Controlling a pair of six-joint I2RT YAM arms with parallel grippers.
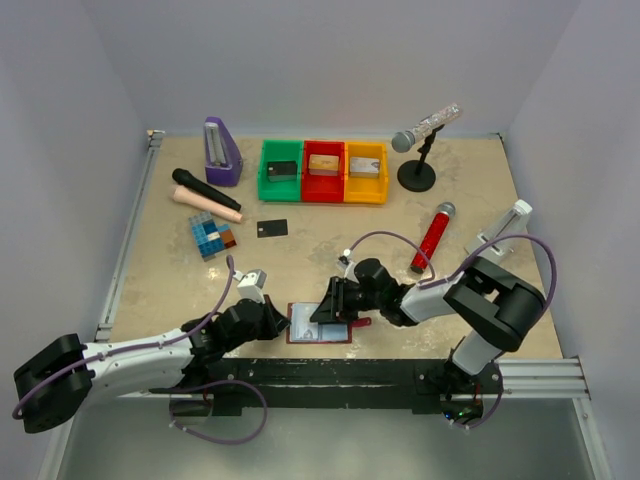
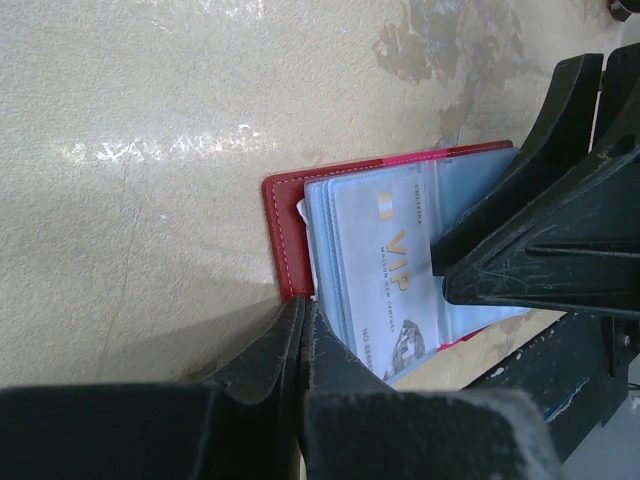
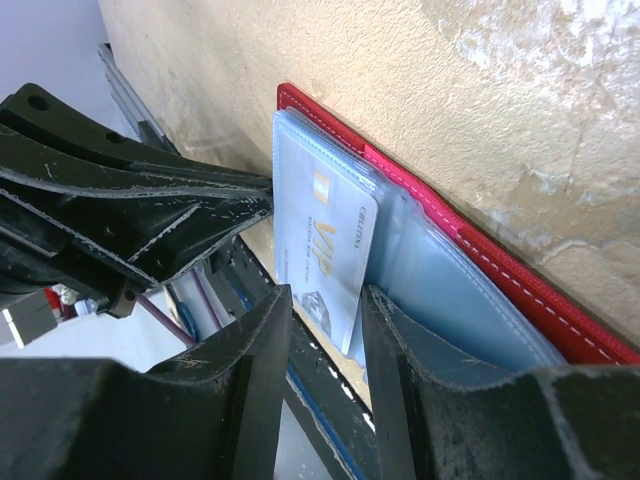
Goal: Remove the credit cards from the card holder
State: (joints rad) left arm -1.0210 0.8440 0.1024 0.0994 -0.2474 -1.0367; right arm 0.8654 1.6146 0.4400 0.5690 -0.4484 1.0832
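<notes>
The left gripper [image 2: 300, 310] sits pinched shut at the card holder [image 2: 285, 230]'s edge. The right gripper [image 3: 328, 300] straddles the silvery credit card [image 3: 325, 230], though I cannot tell if it grips. A red microphone [image 1: 432, 238] lies nearby.

From your right wrist camera, the silvery card [image 3: 325, 235] drops its near end between the fingers of the right gripper [image 3: 328, 305]. You cannot tell whether they pinch it, and its small print is too fine to read. The card holder [image 3: 500, 268] is cut off at the frame's edge beyond that hand. Where the left gripper [image 2: 303, 315] meets the red cover, its closed tips hide the contact. From above, the right hand covers part of the card holder.
</notes>
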